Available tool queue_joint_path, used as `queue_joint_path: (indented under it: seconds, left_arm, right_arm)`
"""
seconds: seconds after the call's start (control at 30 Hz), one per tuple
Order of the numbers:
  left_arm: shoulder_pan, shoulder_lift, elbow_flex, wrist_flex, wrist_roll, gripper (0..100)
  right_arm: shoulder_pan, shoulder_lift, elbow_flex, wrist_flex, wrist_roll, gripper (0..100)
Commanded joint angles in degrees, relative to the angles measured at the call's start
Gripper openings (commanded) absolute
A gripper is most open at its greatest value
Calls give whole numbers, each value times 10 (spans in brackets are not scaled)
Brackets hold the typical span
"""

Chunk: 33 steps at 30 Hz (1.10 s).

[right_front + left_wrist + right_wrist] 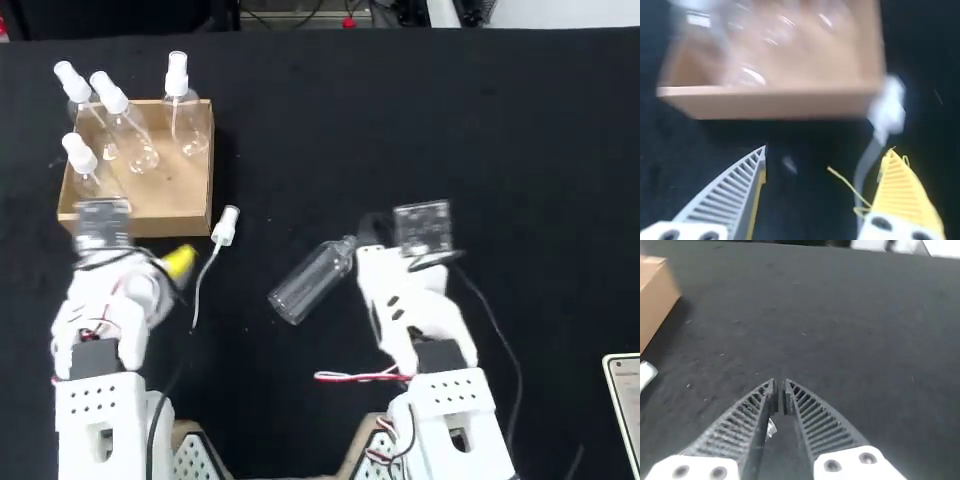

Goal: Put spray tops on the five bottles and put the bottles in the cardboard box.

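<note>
Uncapped clear bottle (312,278) lies on its side mid-bench (450,120), neck by the right tool (779,384), which is pressed nearly together. Loose spray top (225,228) with tube lies beside the cardboard box (170,222), which holds four capped bottles (130,135). Left tool (826,150) is spread. Its wrist view shows the top at the box corner.

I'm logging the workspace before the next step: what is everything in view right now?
Cardboard box: one, brown, ahead of the left arm.
Capped bottles: four, clear with white spray tops, in the box.
Uncapped bottle: one, clear, mid-table, neck by the right gripper.
Loose spray top: one, white, beside the box's near corner.
Table: one, black.
Left gripper: one, grey and yellow, open by the loose spray top.
Right gripper: one, dark, shut by the bottle's neck, empty.
</note>
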Motion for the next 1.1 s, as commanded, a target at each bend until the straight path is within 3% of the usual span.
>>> queue_joint_path:
  seconds: [0.0, 0.17, 0.33, 0.57, 0.8, 1.07]
  left_arm:
    - [121, -2, -120, 152, -54, 338]
    - [234, 64, -253, 255, -54, 338]
    - [314, 211, -343, 278, -30, 338]
    - [357, 427, -444, 255, 59, 338]
    - [407, 584, -536, 253, 58, 342]
    - [406, 728, -644, 253, 58, 341]
  right_arm:
    - [15, -7, -43, 34, -49, 25]
    - [18, -7, -44, 36, -48, 25]
    - [18, -8, -44, 36, -48, 25]
    - [18, -10, -45, 36, -48, 25]
    - [18, -10, -45, 36, -48, 25]
    - [15, -10, -48, 36, -47, 25]
